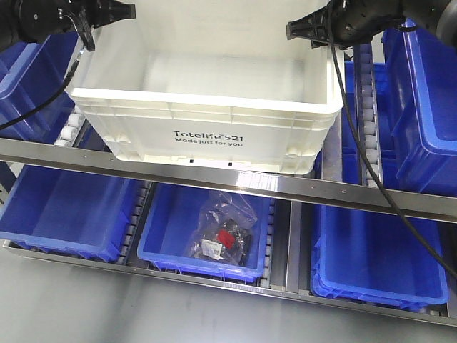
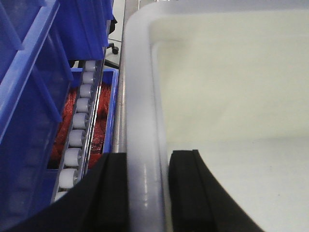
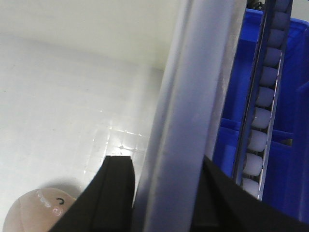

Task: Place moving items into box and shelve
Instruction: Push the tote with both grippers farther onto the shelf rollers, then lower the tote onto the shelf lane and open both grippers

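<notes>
The shelf rack carries the white box on its upper roller level, with blue bins on either side of the box and below it. The left gripper has its jaws clenched over the box's left rim and the right gripper grasps the box's right rim the same way. Inside the box, near its right wall, lies a pinkish-brown ball; directly beneath the box, a clear bag of small parts lies in a blue bin.
</notes>
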Tool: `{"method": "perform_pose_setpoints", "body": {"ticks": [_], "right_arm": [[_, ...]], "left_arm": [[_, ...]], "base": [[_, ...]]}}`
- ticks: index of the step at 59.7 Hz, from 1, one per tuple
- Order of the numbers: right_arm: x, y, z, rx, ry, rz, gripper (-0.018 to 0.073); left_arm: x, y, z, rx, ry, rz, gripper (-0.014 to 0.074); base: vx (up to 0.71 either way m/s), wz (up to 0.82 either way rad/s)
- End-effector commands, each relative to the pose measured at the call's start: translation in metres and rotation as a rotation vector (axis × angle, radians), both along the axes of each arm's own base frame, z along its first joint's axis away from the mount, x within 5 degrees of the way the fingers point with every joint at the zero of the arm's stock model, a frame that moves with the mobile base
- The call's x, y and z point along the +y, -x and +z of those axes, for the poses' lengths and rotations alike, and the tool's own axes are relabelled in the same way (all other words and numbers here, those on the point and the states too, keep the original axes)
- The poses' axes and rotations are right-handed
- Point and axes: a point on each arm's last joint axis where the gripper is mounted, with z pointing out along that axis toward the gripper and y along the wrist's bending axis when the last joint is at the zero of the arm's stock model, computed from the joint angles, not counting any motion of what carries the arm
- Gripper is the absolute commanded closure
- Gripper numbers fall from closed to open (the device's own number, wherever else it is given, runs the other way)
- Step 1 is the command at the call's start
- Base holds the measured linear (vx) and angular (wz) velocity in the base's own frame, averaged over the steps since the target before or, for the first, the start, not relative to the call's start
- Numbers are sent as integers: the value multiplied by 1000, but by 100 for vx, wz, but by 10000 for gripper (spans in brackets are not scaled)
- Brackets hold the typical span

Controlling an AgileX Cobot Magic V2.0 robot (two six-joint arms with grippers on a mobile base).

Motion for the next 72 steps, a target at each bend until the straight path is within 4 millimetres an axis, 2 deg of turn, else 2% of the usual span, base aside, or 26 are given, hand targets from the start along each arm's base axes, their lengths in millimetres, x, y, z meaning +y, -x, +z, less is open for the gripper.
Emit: {"method": "perform_pose_setpoints", "body": {"ticks": [1, 15, 24, 37, 46, 62, 72], "right_arm": [[8, 9, 58, -265, -75, 56, 564], [6, 6, 63, -326, -74, 44, 564], [7, 5, 64, -349, -92, 36, 564], [3, 4, 63, -339, -61, 27, 564], [-2, 2, 60, -328, -57, 12, 564], [2, -2, 46, -261, -78, 3, 564], [2, -2, 44, -246, -74, -1, 564]], "left_arm": [[-5, 10, 72, -359, 62, -13, 594], [-5, 10, 95, -450, 76, -13, 594], [-5, 5, 87, -440, 75, -13, 594], [-8, -8, 61, -348, 76, -11, 594], [-8, -9, 59, -347, 87, -8, 594], [-8, -9, 58, -340, 82, -9, 594], [-8, -9, 57, -325, 81, -8, 594]], "base": [[0, 0], [0, 0], [0, 0], [0, 0], [0, 0], [0, 0], [0, 0]]}}
